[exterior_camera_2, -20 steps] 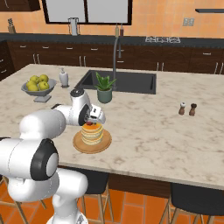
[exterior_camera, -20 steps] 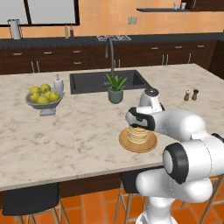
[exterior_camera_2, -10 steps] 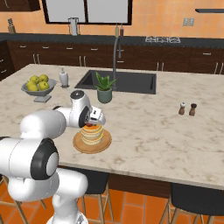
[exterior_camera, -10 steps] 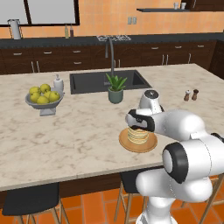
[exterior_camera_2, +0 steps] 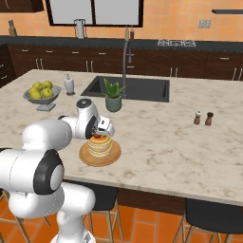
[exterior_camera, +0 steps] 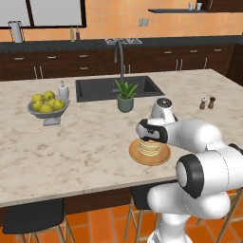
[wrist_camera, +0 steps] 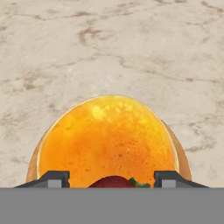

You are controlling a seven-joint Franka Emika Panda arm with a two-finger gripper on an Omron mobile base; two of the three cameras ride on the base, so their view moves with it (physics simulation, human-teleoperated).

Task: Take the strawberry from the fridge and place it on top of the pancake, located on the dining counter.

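In the hand view the strawberry is seen at 6 o'clock of the pancake, between the spread fingers of the tool; contact cannot be told.

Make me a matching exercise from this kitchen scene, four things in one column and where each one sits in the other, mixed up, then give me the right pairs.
Things:
1. strawberry
2. potted plant
3. fruit bowl
4. salt and pepper shakers

Places:
A. beside the soap bottle
B. at the front edge of the sink
C. alone on the far side of the dining counter from the bowl
D. on the pancake, under the gripper

Pairs: 1-D, 2-B, 3-A, 4-C
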